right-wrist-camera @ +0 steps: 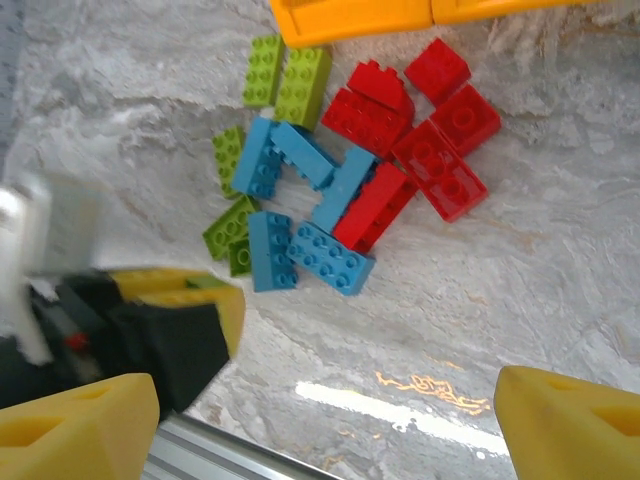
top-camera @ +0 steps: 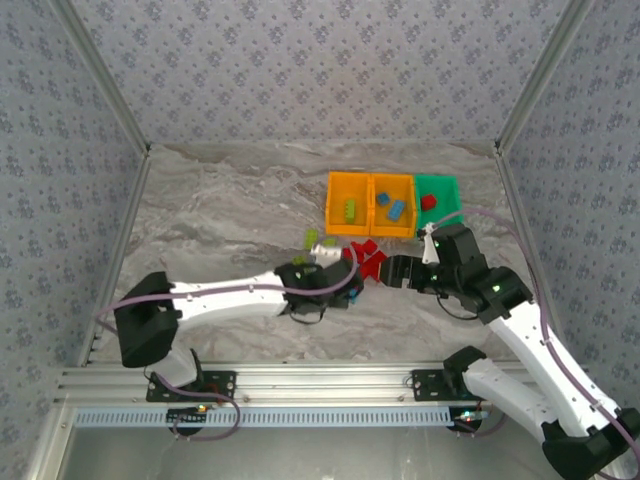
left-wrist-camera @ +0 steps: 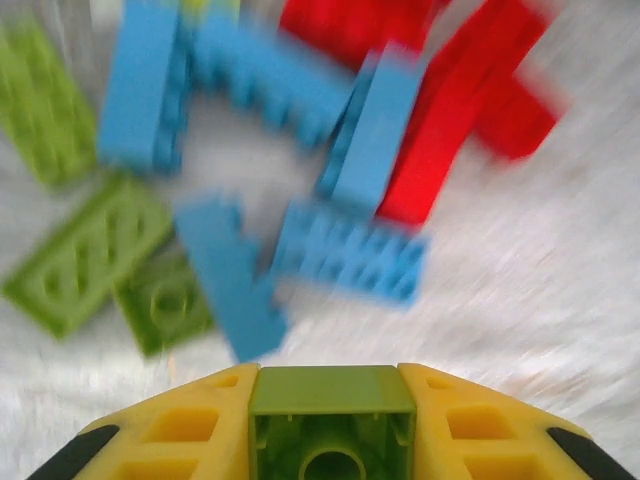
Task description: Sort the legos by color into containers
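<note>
The left arm (top-camera: 235, 295) and right arm (top-camera: 540, 345) are clad in white with black joints. Lilac cables (top-camera: 118, 300) are looped along them. The pincer fingers (left-wrist-camera: 170, 435) are moulded yellow.

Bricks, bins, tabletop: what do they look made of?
Bricks: moulded plastic, smooth, slightly glossy; studded tops, saturated colours. Bins: likely plastic too, thin uniform walls, one flat colour each. Tabletop: grey-veined, marble-like look with a glare streak; stone or printed laminate, cannot tell.
</note>
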Controlling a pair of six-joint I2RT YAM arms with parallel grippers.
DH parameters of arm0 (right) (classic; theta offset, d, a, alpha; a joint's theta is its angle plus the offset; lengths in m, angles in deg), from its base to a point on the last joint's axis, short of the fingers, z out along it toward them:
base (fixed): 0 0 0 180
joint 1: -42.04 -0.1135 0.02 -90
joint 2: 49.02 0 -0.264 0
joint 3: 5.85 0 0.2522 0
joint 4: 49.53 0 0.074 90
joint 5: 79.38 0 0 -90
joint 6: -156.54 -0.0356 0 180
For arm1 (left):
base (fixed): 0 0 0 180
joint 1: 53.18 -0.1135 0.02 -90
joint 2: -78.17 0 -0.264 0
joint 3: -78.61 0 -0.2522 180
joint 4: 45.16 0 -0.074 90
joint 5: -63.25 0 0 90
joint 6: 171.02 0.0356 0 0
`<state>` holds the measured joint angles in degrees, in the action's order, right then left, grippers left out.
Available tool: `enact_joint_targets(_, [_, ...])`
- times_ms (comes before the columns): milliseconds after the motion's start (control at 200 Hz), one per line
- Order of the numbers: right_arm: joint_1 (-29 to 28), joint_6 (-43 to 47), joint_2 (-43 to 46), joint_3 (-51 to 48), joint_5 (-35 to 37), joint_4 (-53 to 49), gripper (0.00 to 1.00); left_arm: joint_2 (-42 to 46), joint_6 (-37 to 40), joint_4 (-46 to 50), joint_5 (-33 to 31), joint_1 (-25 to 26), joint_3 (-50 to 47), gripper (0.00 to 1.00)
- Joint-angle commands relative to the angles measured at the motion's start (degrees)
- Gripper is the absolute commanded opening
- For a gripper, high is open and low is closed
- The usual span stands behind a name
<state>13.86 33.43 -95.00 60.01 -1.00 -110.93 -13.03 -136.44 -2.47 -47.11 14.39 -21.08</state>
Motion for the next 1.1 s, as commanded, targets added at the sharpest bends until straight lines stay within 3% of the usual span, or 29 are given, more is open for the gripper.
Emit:
enact_joint_targets(0, [-0.2, -2.1, 1.3, 2.8, 1.9, 2.5, 0.89, 0.1, 11.9, -0.6, -4.3, -6.6, 7.3, 0.24])
enact_joint_targets(190, [-0.4, -2.5, 1.3, 2.3, 3.8, 3.7, 0.90, -12.0, 20.6, -4.5, 0.9, -16.3, 22.1, 0.24])
enact_joint_targets(470, [-0.4, -3.8, 2.2, 1.2, 5.5, 2.4, 0.90, -35.4, 23.6, -0.4, 6.9, -21.9, 48.7, 0.26])
enact_joint_targets(580, [-0.4, -3.9, 2.8, 1.0, 5.5, 1.6, 0.90, -40.3, 21.7, 1.2, 8.6, -23.4, 54.2, 0.39])
enact_joint_targets(655, [-0.5, -3.9, 3.3, 0.9, 5.8, 1.1, 0.90, -41.5, 22.2, 2.3, 8.6, -23.6, 56.6, 0.42])
enact_joint_targets(899, [-0.5, -4.7, 3.4, -1.4, 6.3, 2.1, 0.90, -30.9, 23.5, 0.8, 9.1, -23.1, 49.6, 0.48])
enact_joint_targets(1094, [-1.6, -5.3, 1.3, -4.5, 6.7, 4.8, 0.89, -6.2, 25.9, -8.1, 7.5, -21.0, 22.8, 0.48])
